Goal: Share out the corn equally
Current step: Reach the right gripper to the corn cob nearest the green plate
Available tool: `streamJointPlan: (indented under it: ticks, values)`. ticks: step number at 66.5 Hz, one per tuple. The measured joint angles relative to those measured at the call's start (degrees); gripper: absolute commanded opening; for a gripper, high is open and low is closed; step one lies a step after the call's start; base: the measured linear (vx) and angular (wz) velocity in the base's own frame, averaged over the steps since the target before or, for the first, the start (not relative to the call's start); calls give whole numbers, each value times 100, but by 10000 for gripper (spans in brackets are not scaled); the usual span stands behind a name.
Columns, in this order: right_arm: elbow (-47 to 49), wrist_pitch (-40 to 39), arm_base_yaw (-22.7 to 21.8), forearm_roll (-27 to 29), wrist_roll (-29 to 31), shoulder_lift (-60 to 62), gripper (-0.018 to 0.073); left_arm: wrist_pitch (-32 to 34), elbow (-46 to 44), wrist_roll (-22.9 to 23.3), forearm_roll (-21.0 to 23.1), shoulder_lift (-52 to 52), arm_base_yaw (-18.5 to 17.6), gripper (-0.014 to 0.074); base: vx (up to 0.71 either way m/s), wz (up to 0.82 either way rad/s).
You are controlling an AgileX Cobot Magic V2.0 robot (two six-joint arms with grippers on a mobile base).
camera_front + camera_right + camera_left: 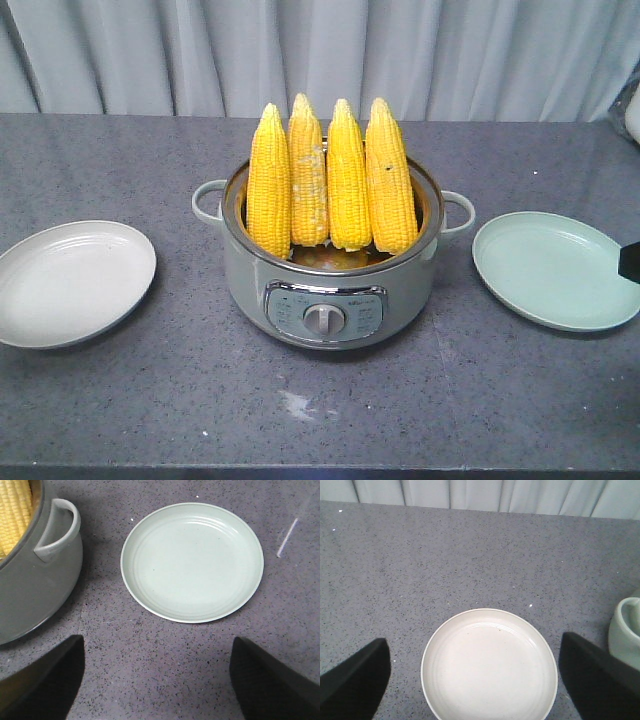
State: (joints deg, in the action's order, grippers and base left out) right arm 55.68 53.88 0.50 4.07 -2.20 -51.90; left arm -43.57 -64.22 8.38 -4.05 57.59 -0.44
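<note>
Several yellow corn (329, 180) cobs stand upright, tips up, side by side in a grey-green electric pot (330, 295) at the table's middle. One cob's edge (15, 510) shows in the right wrist view. An empty white plate (75, 283) lies to the pot's left and an empty pale green plate (555, 270) to its right. My left gripper (472, 640) hangs open above the white plate (489, 665), holding nothing. My right gripper (157, 639) is open over bare table just in front of the green plate (192, 560), with the pot (35, 585) to its left.
The pot has a loop handle on each side (57, 527) and a control dial (323, 318) facing front. A grey curtain (320, 50) closes off the back. A pale object (632, 115) sits at the far right edge. The table's front edge runs along the bottom of the front view.
</note>
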Motion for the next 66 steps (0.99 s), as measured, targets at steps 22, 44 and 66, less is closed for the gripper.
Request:
streamJointPlan:
  ticks: [22,44,66]
  values:
    - [542,33,0,884,1065,-309,574,0,0,0,0,0,0,611,0,0]
    - [2071,418,0,1782,2010,-2131,574,0,0,0,0,0,0,510,0,0]
    - [3416,535,286,1780,2368,-3824,574,0,0,0,0,0,0,482,0,0]
